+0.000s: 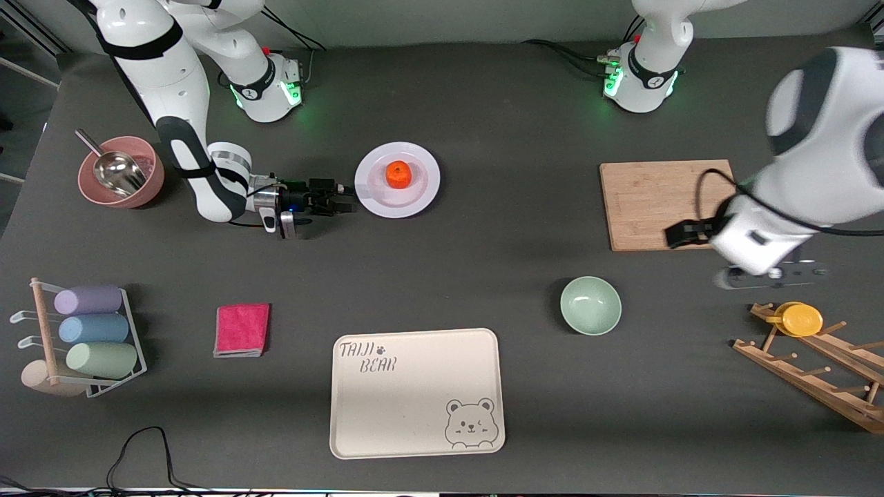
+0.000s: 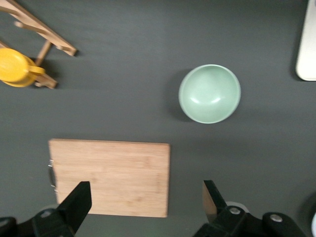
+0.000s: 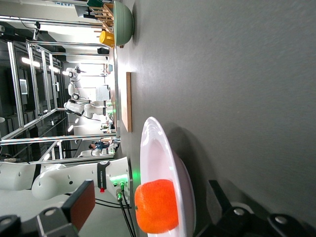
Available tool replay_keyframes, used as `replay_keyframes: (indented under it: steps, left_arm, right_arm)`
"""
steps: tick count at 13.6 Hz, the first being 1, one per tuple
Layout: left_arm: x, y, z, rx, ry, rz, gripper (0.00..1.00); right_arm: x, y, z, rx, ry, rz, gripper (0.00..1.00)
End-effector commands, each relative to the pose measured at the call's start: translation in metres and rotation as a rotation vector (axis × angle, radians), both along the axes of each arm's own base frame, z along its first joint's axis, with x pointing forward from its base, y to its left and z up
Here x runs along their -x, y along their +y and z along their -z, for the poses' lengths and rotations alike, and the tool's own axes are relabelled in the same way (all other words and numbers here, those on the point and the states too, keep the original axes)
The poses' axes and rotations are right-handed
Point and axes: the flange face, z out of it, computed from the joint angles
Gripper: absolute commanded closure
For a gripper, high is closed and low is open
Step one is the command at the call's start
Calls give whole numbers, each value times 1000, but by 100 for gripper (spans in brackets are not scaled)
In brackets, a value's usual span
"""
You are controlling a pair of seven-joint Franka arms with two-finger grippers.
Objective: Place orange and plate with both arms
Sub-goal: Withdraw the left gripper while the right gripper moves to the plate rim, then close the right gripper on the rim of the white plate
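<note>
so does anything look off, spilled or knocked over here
Nothing stands out. The orange sits upright in the plate, the right gripper is level beside its rim, and the left gripper hangs open over the cutting board.

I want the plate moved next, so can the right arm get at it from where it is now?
Probably yes. The right claw lies low and open at the plate rim, nothing between them; only the orange sits on it.

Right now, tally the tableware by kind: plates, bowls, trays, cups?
Plates: 1, the white plate, carrying the orange
Bowls: 2, pink bowl, green bowl
Trays: 1, bear tray
Cups: 5, yellow cup, plus purple, blue, green and beige in the rack
Total: 9
</note>
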Motion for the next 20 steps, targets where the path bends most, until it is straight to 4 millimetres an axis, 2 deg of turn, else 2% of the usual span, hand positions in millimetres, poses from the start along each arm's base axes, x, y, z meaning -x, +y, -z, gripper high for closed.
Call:
replay_keyframes:
  steps: [1,2,6,8,13,15,16,18,20]
  left_arm:
    - [14,46,-19,12,-14,56,0]
    - [17,69,-27,1,-28,51,0]
    - [39,77,-49,-26,-67,73,0]
    - [44,79,-55,-27,-77,83,0]
    - [43,78,-70,-27,-91,82,0]
    - [44,75,-75,-21,-73,92,0]
    - [44,74,-75,-5,-70,97,0]
    - [45,72,-75,5,-67,102,0]
    - [45,70,-74,5,-66,105,0]
  right_arm:
    - [8,15,6,-17,-19,10,0]
    - [8,18,6,-18,-21,17,0]
    - [10,20,10,-16,-48,14,0]
    - [11,22,10,-16,-60,6,7]
    - [23,20,23,-2,-120,-31,49]
    - [30,18,24,1,-146,-42,70]
    - [34,17,25,2,-155,-46,73]
    - [37,16,27,4,-183,-58,87]
    - [42,13,32,10,-172,-60,96]
